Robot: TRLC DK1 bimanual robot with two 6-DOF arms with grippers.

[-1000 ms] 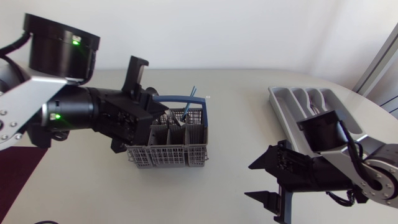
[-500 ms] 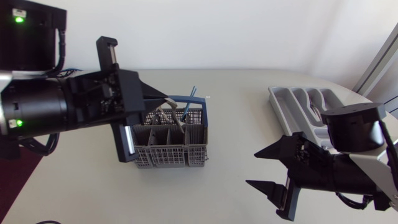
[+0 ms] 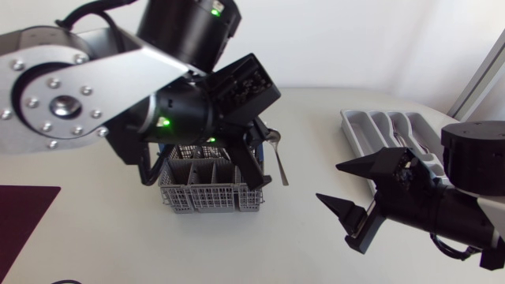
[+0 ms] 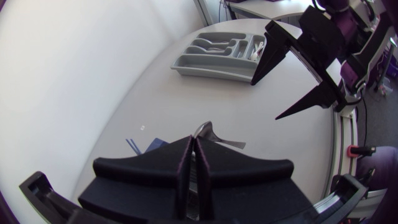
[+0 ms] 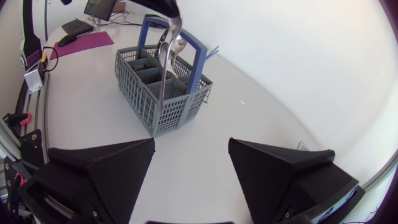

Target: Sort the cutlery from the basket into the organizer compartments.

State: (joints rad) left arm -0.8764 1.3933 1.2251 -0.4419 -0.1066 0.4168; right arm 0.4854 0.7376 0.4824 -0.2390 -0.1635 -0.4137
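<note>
Swinging up over the basket (image 3: 207, 196) since a second ago, the left hand (image 4: 194, 142) is now carrying 1 spoon (image 3: 278, 159) clear of it, fingers pressed together on the metal near its bowl and the handle hanging down close by the basket. The right hand (image 3: 331, 183) is moving up near the organizer (image 3: 364, 128), its 2 wedge fingers spread wide with nothing between them. By my judgement the sorting is running partway. Several pieces are already lying in the organizer's moulded grey compartments, and more is sitting in the basket. The spoon is gleaming as smooth steel. The basket is showing stiff grey plastic mesh with a blue handle (image 5: 194, 55) and is resting on the pale matte tabletop (image 3: 316, 110).
</note>
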